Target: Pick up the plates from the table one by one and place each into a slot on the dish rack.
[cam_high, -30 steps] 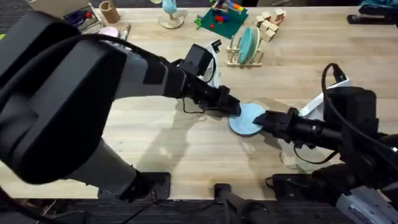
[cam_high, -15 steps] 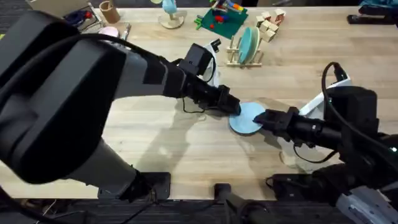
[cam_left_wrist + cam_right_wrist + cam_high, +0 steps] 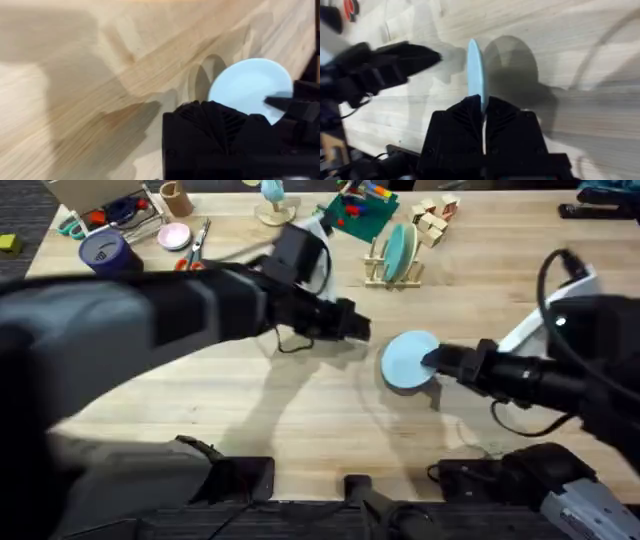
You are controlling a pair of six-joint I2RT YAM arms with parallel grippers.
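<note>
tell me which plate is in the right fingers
The light blue plate, pinched at its edge by the right gripper over the table. Two other plates stand in the dish rack.

The right claw (image 3: 436, 361) grips 1 light blue plate (image 3: 408, 360) above the desk (image 3: 300, 420); the left claw (image 3: 360, 328) hangs nearby; the dish rack (image 3: 392, 268) holds 2 plates.

You get even, bright light; soft shadows fall on the table (image 3: 250, 420), and the left arm (image 3: 120, 360) smears with motion blur.
</note>
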